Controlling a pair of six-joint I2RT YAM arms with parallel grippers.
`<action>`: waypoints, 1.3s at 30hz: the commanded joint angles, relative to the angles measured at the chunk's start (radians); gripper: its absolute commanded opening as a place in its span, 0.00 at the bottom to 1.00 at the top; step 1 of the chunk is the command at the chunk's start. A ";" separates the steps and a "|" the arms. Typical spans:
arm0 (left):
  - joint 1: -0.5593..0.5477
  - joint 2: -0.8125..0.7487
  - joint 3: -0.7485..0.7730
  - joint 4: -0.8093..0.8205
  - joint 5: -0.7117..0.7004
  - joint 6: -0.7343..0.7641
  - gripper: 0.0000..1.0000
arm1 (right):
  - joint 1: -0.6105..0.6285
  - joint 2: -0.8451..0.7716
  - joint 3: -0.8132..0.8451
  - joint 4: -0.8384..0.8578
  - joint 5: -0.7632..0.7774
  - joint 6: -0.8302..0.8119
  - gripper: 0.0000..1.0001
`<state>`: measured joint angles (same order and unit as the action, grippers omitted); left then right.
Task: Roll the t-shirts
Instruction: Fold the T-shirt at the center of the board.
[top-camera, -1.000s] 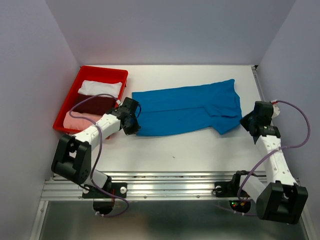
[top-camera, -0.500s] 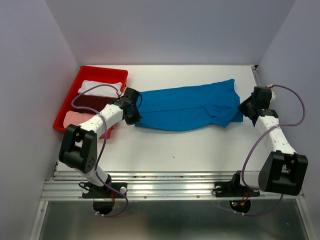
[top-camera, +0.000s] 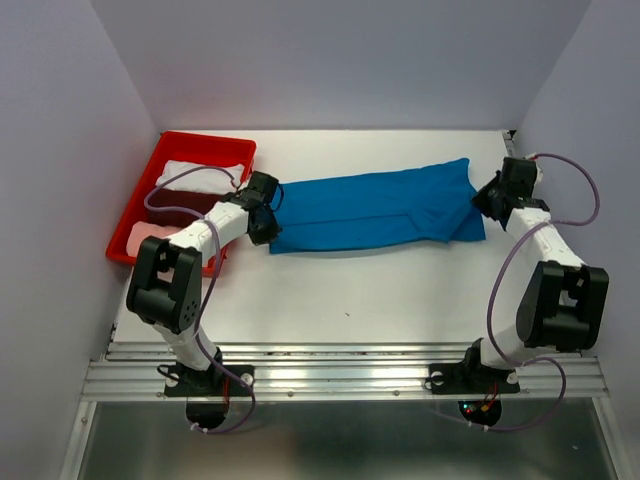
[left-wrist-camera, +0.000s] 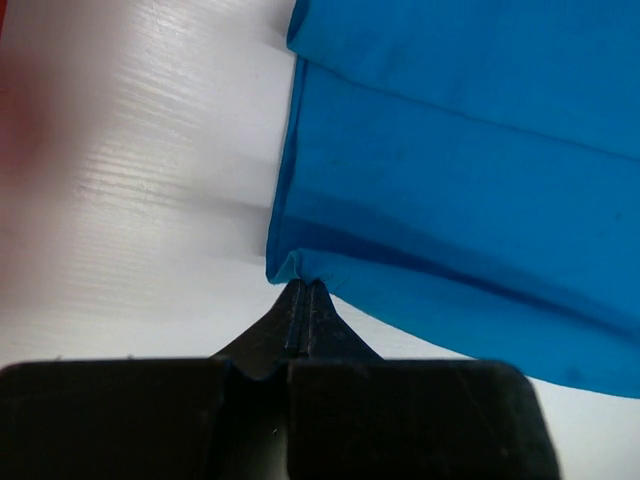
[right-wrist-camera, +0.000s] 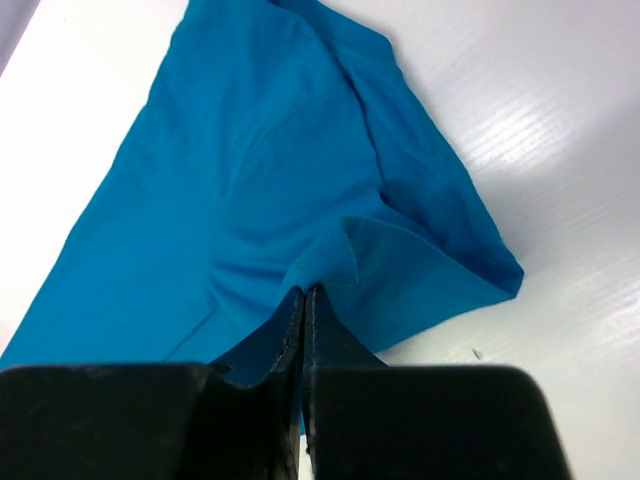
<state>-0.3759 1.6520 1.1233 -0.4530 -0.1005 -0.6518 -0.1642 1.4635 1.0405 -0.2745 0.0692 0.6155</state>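
The bright blue t-shirt lies folded lengthwise into a long band across the white table. My left gripper is shut on its left end; the left wrist view shows the jaws pressed together on a pinch of blue cloth. My right gripper is shut on the shirt's right end; the right wrist view shows the jaws closed on a blue fold. A white t-shirt, a dark red one and a pink one lie in the red tray.
The red tray stands at the table's left side, right beside my left arm. Grey walls close in the back and both sides. A metal rail runs along the near edge.
Both grippers have carried the near edge of the blue t-shirt toward the back, folding it over into a narrower band. The right gripper moved farthest back.
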 joint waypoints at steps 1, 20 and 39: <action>0.017 0.020 0.052 0.014 -0.044 0.001 0.00 | -0.009 0.053 0.078 0.070 -0.025 -0.020 0.01; 0.029 0.097 0.121 0.010 -0.065 0.015 0.00 | -0.009 0.216 0.204 0.100 -0.048 -0.014 0.01; 0.034 0.062 0.165 -0.006 -0.062 0.037 0.48 | -0.009 0.216 0.211 0.084 -0.060 -0.052 0.39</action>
<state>-0.3504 1.8111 1.2293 -0.4393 -0.1295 -0.6292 -0.1642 1.7393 1.2388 -0.2165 0.0143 0.5907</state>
